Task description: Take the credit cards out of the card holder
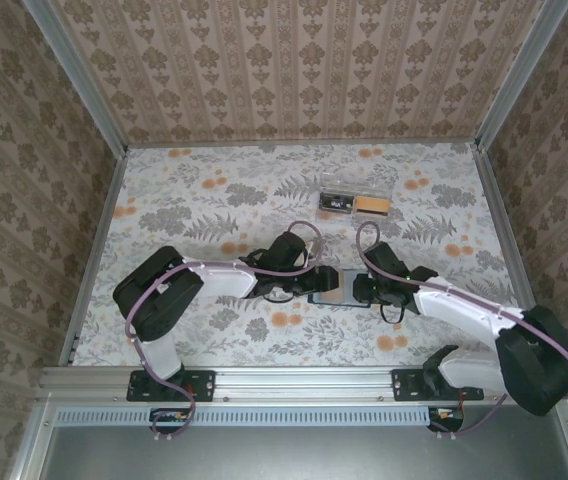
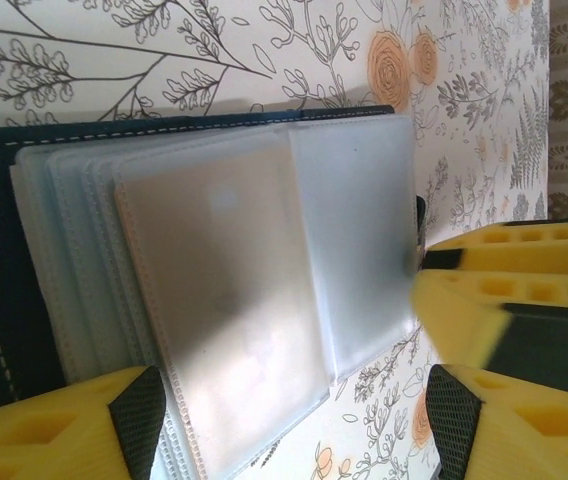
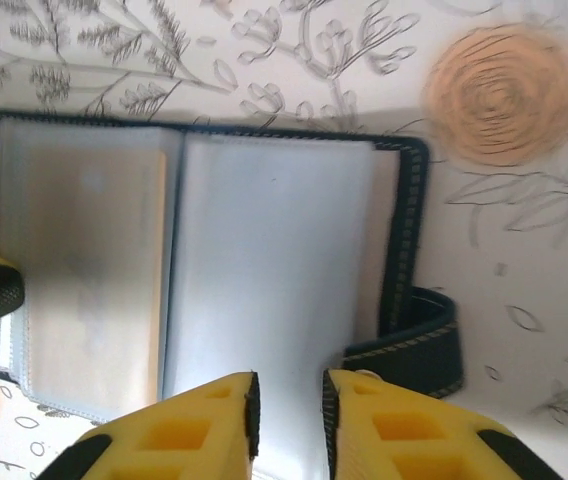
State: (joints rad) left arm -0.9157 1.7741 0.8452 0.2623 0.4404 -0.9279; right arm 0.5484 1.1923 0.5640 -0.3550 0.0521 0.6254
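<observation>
Since the small, flat navy-blue bifold card holder (image 3: 409,230) is lying open on the floral-print tabletop (image 3: 484,90) between both arms, the job now is fishing out the tan card (image 2: 224,300) tucked inside a frosted plastic sleeve (image 3: 274,260). Left gripper (image 2: 294,415) hangs over the sleeve stack, yellow fingers spread wide, holding nothing. Right gripper (image 3: 289,410) has its fingers drawn close at a sleeve's free edge; honestly can't tell if it's nipping it. I'd pin the navy cover flat with one arm, then slide the card out sideways, or the whole holder probably lifts too.
</observation>
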